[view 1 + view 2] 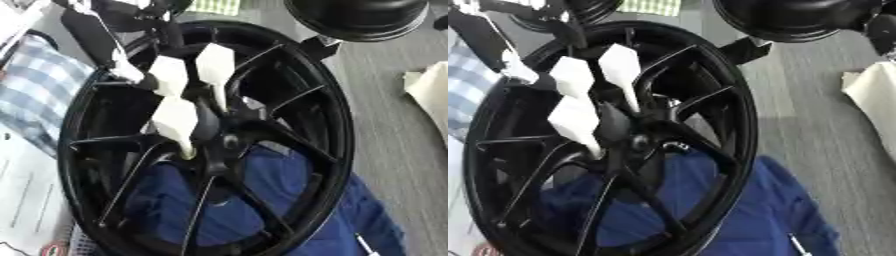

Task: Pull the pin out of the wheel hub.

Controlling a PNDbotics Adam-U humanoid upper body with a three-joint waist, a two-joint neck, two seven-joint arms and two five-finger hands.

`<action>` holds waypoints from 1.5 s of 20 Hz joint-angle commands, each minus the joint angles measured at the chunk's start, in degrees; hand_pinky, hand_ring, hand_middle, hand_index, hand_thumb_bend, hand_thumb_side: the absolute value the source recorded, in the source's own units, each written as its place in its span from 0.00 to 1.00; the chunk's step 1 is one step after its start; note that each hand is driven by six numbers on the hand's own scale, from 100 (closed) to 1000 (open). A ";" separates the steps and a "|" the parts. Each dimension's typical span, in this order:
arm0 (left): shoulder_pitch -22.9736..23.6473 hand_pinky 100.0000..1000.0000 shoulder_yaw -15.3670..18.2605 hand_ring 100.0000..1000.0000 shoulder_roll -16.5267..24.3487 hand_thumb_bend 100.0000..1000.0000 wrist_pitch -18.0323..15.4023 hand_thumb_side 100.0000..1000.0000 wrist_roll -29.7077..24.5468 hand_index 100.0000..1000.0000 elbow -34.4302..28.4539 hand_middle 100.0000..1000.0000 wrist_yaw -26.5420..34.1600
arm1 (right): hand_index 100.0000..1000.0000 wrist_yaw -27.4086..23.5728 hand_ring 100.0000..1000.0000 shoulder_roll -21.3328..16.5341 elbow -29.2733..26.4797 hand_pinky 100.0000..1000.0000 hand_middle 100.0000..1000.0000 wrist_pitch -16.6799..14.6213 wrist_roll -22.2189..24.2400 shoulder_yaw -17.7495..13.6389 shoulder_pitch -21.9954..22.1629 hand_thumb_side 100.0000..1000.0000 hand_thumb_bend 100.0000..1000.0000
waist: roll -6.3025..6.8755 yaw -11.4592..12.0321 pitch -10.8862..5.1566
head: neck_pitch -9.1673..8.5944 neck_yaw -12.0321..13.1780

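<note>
Blue cloth (262,200) spread underneath, showing through the spokes across the lower half. Sitting on it, a big black wheel (337,125) with thin spokes, filling most of both views and lying a bit askew. Centre hub (229,142) sits roughly mid-frame where the spokes meet.

Left hand (179,107) coming in from the upper left – black arm, black fingertips. Fingers pointed down at the hub. Fingers look spread apart, but can't tell whether anything is pinched between them. Pin itself not made out – too dark and blurry around the hub to pick it out.

Right hand partly visible at the upper right edge of the right eye view.

Around the edges: checked blue-and-white fabric (31,85) at the left, a second black round part (359,17) top right, something pale (429,90) at the right edge on the grey table (394,145).
</note>
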 commanded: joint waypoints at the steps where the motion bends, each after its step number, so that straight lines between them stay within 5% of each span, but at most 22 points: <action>1: -1.25 0.83 0.38 0.79 0.45 0.38 0.11 0.22 0.02 0.80 0.40 0.72 -0.69 | 0.77 0.09 0.77 -1.12 -0.92 0.94 0.61 -0.01 -0.02 -0.51 -0.65 0.23 0.00 | -0.30 -0.22 -1.01 | -0.98 0.28; 15: -0.86 0.81 -0.82 0.77 -0.75 0.38 -0.51 0.20 0.02 0.78 1.83 0.68 -1.31 | 0.77 0.08 0.77 -0.71 -0.92 0.94 0.61 0.27 -0.18 -0.63 -0.61 0.23 0.00 | -0.46 -0.44 -0.84 | -1.33 0.88; 26: -0.75 0.77 -1.17 0.70 -1.17 0.30 -0.80 0.16 0.02 0.70 2.12 0.57 -1.07 | 0.77 -0.02 0.77 -0.59 -0.92 0.94 0.61 0.41 -0.64 -0.74 -0.58 0.25 0.00 | -0.57 -0.47 -0.88 | -1.39 1.25; 30: -0.57 0.76 -1.10 0.66 -1.40 0.19 -0.94 0.14 0.02 0.65 2.32 0.50 -1.12 | 0.77 -0.27 0.77 -0.60 -0.92 0.94 0.61 0.21 -0.74 -0.78 -0.64 0.23 0.00 | -0.77 -0.66 -1.09 | -1.37 1.39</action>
